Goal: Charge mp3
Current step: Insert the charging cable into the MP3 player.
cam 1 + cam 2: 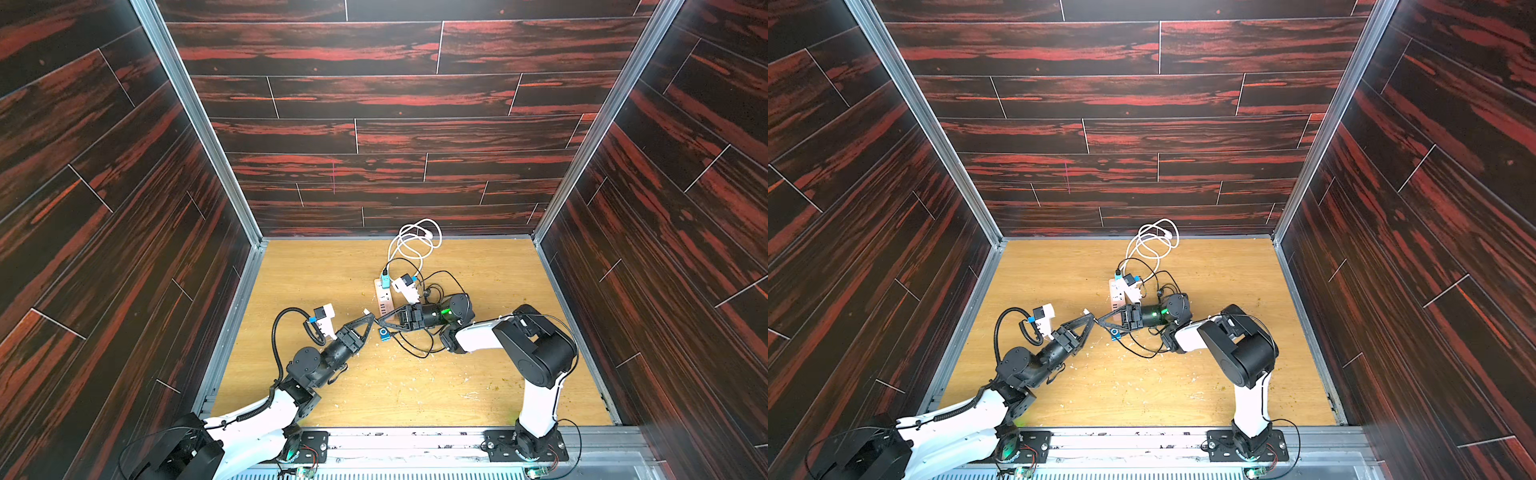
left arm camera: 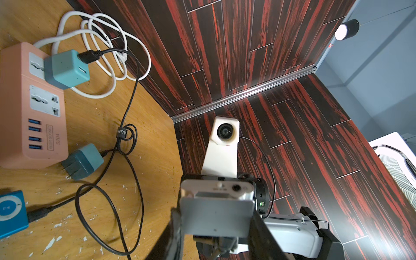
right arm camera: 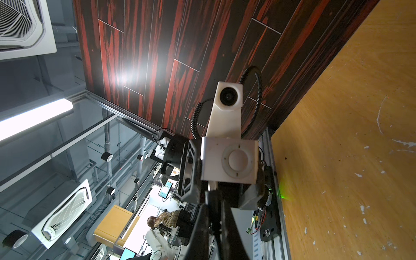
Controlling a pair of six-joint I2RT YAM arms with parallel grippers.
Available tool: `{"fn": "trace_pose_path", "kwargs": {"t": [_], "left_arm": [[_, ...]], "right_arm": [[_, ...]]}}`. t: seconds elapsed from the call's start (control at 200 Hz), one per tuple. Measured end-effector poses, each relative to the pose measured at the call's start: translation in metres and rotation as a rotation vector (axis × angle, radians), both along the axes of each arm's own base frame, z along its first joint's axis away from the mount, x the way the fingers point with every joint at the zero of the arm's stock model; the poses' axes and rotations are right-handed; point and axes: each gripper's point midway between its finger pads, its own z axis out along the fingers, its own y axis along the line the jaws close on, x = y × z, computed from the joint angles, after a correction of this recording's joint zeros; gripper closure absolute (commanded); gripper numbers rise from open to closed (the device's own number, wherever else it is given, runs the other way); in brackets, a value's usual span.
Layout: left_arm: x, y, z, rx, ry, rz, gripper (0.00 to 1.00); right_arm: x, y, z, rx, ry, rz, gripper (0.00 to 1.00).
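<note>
Wooden table (image 1: 478,374) | white square mp3 (image 3: 229,161), round wheel | blue mp3 (image 2: 11,211)

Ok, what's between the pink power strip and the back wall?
A coiled white cable, crossed by a black lead; clearest in the left wrist view.

White arms (image 1: 536,411), blk joints (image 1: 540,357) & truss jaws, coiled cable (image 1: 274,336), white cams (image 1: 326,313).

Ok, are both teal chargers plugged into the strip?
No: one charger sits in the strip, while the other charger lies loose on the table, prongs bare.
</note>
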Motion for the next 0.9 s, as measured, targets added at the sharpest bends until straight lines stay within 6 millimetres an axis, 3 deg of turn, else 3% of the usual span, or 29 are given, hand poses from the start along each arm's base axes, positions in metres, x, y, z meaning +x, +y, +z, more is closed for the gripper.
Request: {"fn": "trace_pose_path", "kwargs": {"t": [0.902], "left_arm": [[0.002, -0.002, -0.011, 0.029, 0.037, 0.000, 1.00]], "right_arm": [[0.007, 0.000, -0.010, -0.092, 0.054, 0.009, 1.00]]}}
